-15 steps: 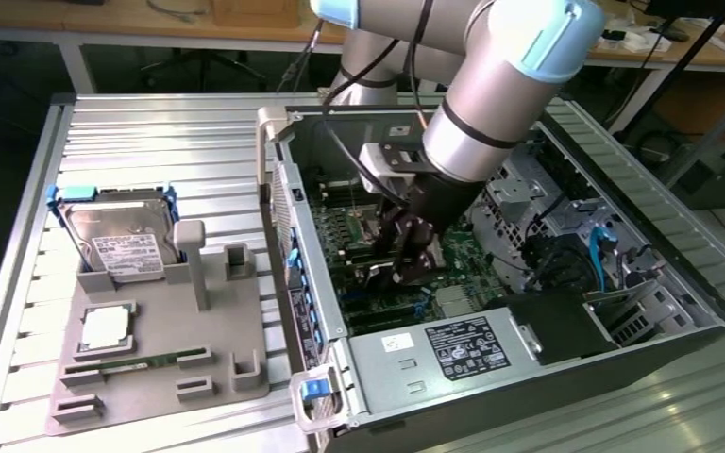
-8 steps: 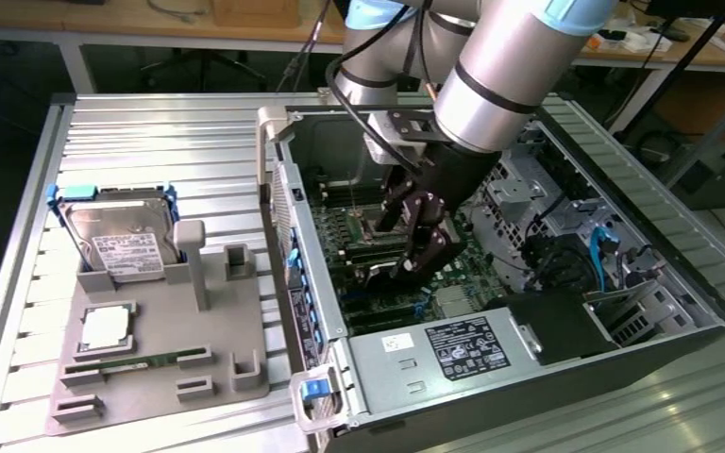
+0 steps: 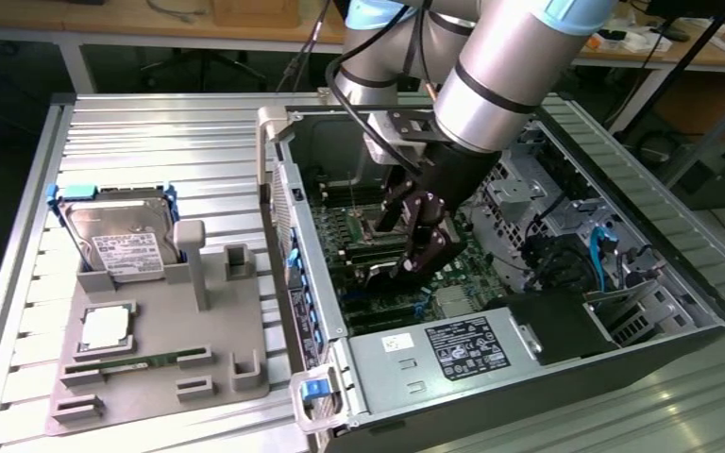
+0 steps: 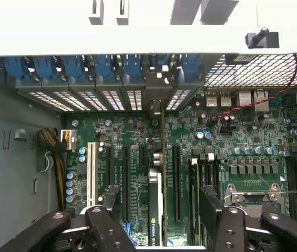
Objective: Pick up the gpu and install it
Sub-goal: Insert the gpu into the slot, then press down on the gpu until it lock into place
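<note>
The gpu stands on edge in a slot of the green motherboard, its dark face carrying a pale logo that reads "NVIDIA". It sits between the wide-open fingers of the gripper, which do not touch it. In the exterior view the arm reaches steeply down into the open computer case, where a white-printed label is illegible.

A grey fixture tray lies on the ribbed metal surface at the exterior view's left. In it a silver hard drive with a white label and blue rails leans upright; a processor chip lies flat nearby — and below that, a narrow green memory stick. Beside the tray lies the open computer case, its green motherboard showing blue slot clips and an empty CPU socket.
</note>
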{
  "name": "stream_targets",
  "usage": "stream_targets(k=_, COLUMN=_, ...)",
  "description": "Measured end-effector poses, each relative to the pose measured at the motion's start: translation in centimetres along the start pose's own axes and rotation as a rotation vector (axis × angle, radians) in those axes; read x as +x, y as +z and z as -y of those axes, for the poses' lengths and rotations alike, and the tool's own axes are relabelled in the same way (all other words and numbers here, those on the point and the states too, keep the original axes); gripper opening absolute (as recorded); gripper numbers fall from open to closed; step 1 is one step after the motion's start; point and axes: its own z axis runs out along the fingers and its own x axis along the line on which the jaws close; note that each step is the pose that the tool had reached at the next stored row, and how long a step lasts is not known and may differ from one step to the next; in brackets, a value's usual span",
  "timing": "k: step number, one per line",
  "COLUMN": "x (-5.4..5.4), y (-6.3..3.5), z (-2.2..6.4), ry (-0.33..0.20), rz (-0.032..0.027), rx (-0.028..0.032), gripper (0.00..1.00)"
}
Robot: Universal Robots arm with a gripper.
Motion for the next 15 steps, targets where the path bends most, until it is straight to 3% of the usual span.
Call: stream_targets(k=15, x=0.00, y=0.00, z=0.00, ry=0.000, rz=0.0000, rx=0.0000, gripper=0.71)
